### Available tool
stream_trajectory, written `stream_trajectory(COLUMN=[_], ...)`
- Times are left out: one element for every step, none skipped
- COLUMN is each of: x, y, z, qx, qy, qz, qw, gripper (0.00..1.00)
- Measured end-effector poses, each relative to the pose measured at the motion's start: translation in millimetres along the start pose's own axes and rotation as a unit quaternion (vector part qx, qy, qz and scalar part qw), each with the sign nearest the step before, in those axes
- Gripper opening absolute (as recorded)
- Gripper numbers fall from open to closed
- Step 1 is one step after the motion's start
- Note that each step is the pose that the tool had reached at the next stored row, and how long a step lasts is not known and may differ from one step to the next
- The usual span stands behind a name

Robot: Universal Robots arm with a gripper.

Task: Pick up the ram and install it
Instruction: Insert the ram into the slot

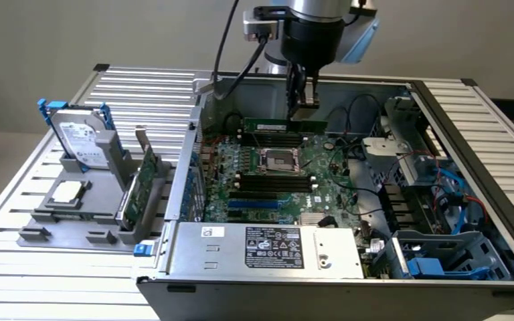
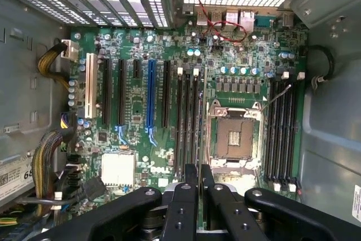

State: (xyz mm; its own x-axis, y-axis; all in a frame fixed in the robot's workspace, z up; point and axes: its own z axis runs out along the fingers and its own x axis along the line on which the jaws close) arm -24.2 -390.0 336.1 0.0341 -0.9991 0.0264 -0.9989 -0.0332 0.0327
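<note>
The ram (image 1: 284, 126) is a thin green stick hanging level and on edge under my gripper (image 1: 304, 103), which is shut on its top edge. It hovers inside the open computer case, well above the black memory slots (image 1: 273, 139) in front of the CPU socket (image 1: 284, 159). In the wrist view my gripper (image 2: 199, 182) has its two black fingers (image 2: 183, 201) nearly together. It is lined up over the bank of long black slots (image 2: 188, 117) beside the CPU socket (image 2: 234, 136). I cannot make out the stick itself between them.
A second bank of slots (image 2: 280, 134) lies on the socket's other side. A grey fixture at the exterior view's left holds a hard drive (image 1: 83, 140) and a broad green expansion card (image 1: 145, 180). The power supply (image 1: 257, 247), a blue drive cage (image 1: 444, 257) and the case walls (image 1: 195, 134) hem in the motherboard.
</note>
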Motion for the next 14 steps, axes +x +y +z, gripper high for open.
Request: stream_trajectory(x=[1.0,1.9,2.8,3.5,3.9,4.2,4.5,4.6,4.7,4.8,4.7,4.7,4.7,4.6], y=[0.1,0.3,0.4,0.6,0.7,0.7,0.7,0.7,0.7,0.7,0.7,0.7,0.7,0.7], z=[1.8,3.7,5.5,7.3,9.3,11.1,12.9,14.7,16.4,18.3,20.1,22.0,23.8,25.6], qx=[0.0000,0.0000,0.0000,0.0000,0.0000,0.0000,0.0000,0.0000,0.0000,0.0000,0.0000,0.0000,0.0000,0.0000], qy=[0.0000,0.0000,0.0000,0.0000,0.0000,0.0000,0.0000,-0.0001,0.0000,0.0000,0.0000,0.0000,0.0000,0.0000], qz=[0.000,0.000,0.000,0.000,0.000,0.000,0.000,0.000,0.000,0.000,0.000,0.000,0.000,0.000], qw=[1.0000,1.0000,1.0000,1.0000,1.0000,1.0000,1.0000,1.0000,1.0000,1.0000,1.0000,1.0000,1.0000,1.0000], gripper=[0.14,0.14,0.14,0.14,0.14,0.14,0.14,0.14,0.14,0.14,0.14,0.14,0.14,0.14])
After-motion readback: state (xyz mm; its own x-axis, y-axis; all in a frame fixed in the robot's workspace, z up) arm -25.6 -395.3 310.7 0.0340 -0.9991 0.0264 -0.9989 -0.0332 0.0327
